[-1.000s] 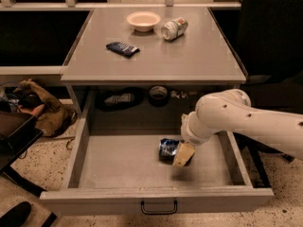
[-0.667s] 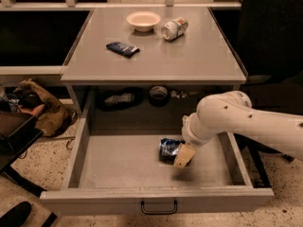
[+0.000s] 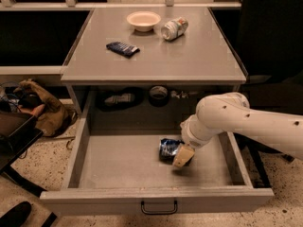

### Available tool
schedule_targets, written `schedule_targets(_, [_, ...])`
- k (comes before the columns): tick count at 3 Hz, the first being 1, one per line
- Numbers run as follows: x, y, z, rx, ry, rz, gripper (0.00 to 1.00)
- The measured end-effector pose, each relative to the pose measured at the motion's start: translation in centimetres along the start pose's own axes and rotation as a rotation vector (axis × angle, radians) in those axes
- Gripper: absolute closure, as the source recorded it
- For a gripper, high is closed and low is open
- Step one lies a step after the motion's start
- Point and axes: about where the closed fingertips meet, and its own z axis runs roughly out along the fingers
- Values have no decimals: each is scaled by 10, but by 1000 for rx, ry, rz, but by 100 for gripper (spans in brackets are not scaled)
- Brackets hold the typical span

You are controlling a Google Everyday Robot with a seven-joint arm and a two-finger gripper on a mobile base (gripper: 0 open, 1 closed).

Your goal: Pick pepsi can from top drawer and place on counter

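Observation:
The pepsi can (image 3: 168, 148), small, dark blue and dented, lies on the floor of the open top drawer (image 3: 118, 162), right of its middle. My gripper (image 3: 180, 154) reaches down into the drawer from the right on the white arm (image 3: 246, 124). It is right at the can's right side and covers part of it. The can rests low, at the drawer floor. The counter (image 3: 156, 56) is the grey top above the drawer.
On the counter stand a cream bowl (image 3: 143, 20), a silver-white can (image 3: 173, 28) on its side and a flat dark blue packet (image 3: 122, 48). The drawer front has a small black handle (image 3: 158, 207). A bag (image 3: 40, 110) and dark gear lie on the floor at the left.
Almost nothing differs: the arm and gripper stay at the can's right side, and the can lies in the same spot.

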Motion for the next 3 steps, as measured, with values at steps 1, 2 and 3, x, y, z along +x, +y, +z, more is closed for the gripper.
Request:
schedule_targets(1, [0, 0, 0, 0, 0, 0, 42])
schedule_targets(2, [0, 0, 0, 0, 0, 0, 65])
schedule_targets(3, [-6, -7, -23, 28, 2, 2, 88])
